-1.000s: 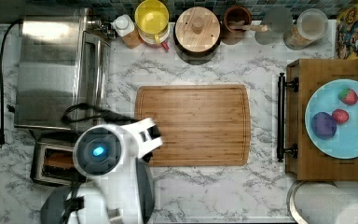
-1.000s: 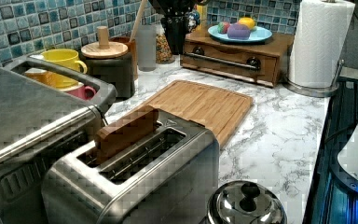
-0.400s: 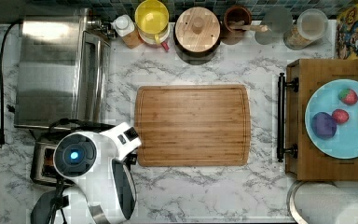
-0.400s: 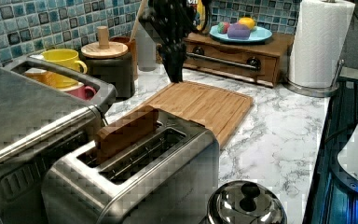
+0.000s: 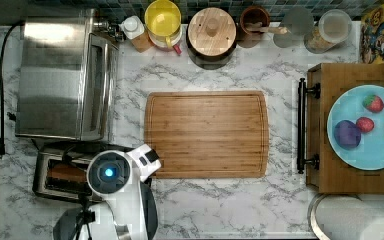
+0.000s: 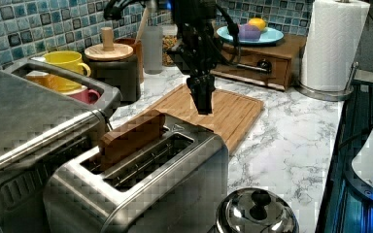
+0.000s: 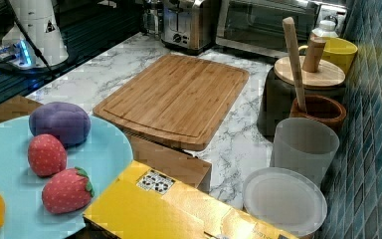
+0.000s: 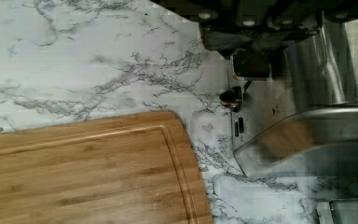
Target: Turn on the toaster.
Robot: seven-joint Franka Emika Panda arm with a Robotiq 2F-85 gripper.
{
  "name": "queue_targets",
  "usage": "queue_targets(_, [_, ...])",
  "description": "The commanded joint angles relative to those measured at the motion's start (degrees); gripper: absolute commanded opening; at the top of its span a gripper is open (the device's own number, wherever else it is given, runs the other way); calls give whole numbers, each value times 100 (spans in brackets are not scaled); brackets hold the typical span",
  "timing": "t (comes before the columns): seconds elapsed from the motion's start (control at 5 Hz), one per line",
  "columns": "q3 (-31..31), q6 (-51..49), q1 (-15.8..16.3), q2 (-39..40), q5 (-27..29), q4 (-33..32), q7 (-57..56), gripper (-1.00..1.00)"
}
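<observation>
Steel toaster (image 6: 141,184) sits just under your tool (image 6: 203,99), whose tips look pressed together, holding nothing. You're lining up; next, push its lever (image 8: 251,63) down.

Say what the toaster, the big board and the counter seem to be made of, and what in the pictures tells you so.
Toaster: probably steel with a shiny brushed finish; its sides mirror the surroundings. Board: wood, possibly bamboo, matte; straight light-brown grain strips and a groove near the edge. Counter: looks like white marble with grey veins, though it could be a printed laminate.
</observation>
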Motion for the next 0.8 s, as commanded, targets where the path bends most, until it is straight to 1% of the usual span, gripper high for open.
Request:
queue_targets(0.2, [-36, 455, 267, -481, 317, -302, -881, -100])
queue_targets(0.4, [69, 754, 199, -201, 199, -359, -702, -100])
queue_targets(0.6, [18, 886, 149, -64, 241, -382, -686, -100])
queue_targets(0.8, [-73, 1131, 210, -58, 542, -494, -884, -100])
